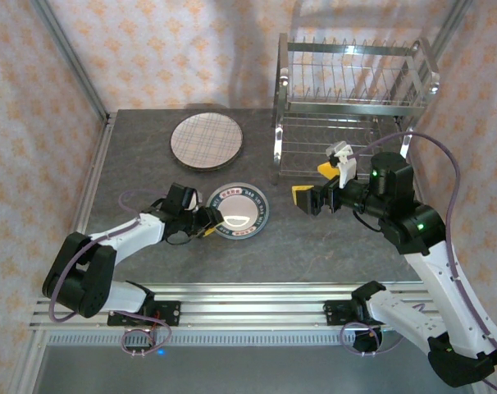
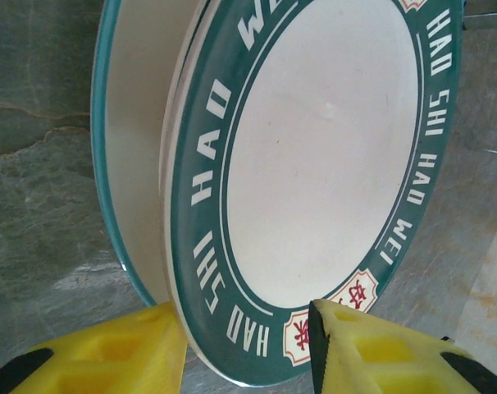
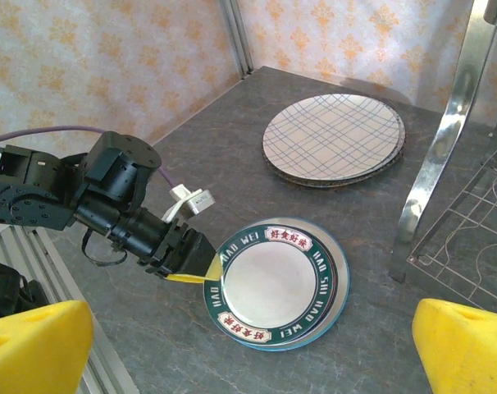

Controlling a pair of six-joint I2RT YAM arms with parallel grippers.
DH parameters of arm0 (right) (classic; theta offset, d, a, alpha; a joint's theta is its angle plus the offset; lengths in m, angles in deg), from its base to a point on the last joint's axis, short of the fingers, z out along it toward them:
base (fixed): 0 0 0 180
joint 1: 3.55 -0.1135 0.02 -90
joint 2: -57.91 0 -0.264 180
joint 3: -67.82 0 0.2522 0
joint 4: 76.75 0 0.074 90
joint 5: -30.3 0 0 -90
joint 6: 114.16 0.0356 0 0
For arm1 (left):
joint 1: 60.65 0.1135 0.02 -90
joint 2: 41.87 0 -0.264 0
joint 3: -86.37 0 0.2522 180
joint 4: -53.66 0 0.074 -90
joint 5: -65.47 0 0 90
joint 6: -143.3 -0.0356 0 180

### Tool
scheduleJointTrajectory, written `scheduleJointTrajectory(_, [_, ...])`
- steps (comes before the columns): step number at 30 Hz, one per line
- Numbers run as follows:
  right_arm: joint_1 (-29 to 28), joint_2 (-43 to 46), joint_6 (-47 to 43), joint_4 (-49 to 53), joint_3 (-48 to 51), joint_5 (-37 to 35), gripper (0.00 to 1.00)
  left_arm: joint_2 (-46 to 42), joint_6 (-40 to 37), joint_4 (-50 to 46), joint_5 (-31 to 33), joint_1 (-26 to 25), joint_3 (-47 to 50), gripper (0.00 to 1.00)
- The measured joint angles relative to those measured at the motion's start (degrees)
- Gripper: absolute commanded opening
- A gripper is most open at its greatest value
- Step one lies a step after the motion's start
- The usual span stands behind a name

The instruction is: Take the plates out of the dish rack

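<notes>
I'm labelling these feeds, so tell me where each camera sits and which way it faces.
Top: above and behind the bases, looking down at table, rack, plaid plates, green plates; left gripper and right gripper show.
Left wrist: low, facing the green plates close up; its fingers show.
Right wrist: raised, facing left and down at both stacks and left gripper; its fingers show.
Shared: all see the green plates.
</notes>
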Motion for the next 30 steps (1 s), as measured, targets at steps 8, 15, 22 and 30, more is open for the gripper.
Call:
scheduleJointTrajectory(8, [0.00,0.00,0.61,0.00,0.00,-2.40,0.99,-0.15,-2.71,-5.79,1.36,0.00,-3.69,0.56])
scheduleJointTrajectory(15, [0.00,0.83,4.28,-0.72,0.02,-13.51,0.99,-4.22,-5.60,-15.43,4.94,0.00,-8.13,0.97])
scheduleJointTrajectory(22, [0.20,3.63,22.29,7.32,0.07,-43.93,0.99,-13.62,-6.71,-28.04,13.29,2.01,-15.02,0.99])
scheduleJointTrajectory(30, [0.28,12.09,34.18,8.98,17.49,-58.58,1.00,-28.48,-6.45,-34.47,34.84,6.14,-16.46,0.99])
